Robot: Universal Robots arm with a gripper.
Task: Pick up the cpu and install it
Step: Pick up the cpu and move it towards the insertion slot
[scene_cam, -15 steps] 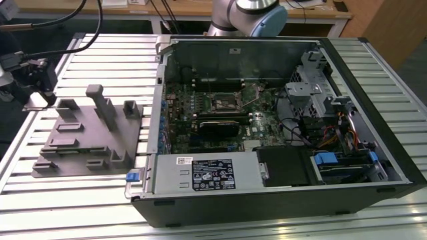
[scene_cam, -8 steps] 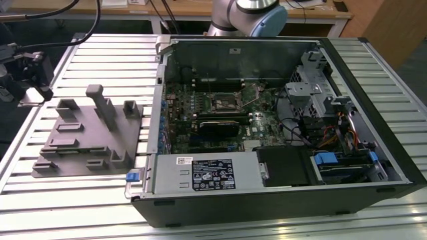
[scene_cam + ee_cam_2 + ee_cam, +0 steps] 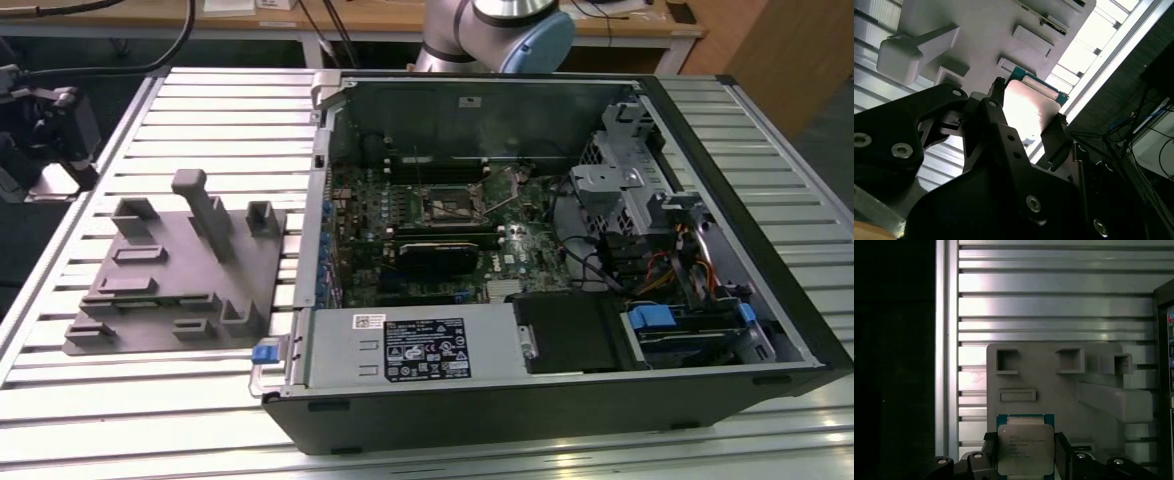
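Since the pincer (image 3: 1025,445) has its black fingers (image 3: 1062,452) pressed against two opposite edges of the cpu (image 3: 1024,450), the pickup looks made or nearly made. In both wrist views the chip sits between them, over the near edge of the grey fixture plate (image 3: 1054,390). Whether it has cleared the plate I cannot tell.

The install is not yet done, by my judgement: in the exterior view the socket (image 3: 447,205) on the board inside the open computer case (image 3: 534,420) looks unfilled.

Room is mixed. Upright posts and a slanted block (image 3: 1114,400) rise from the plate close to the chip, while the slatted table (image 3: 160,400) around it lies bare. The case is open on top, but its walls ring the board. The black heatsink (image 3: 434,258) lies just beside the socket, and the drive cage (image 3: 627,180) crowds the exterior view's right.
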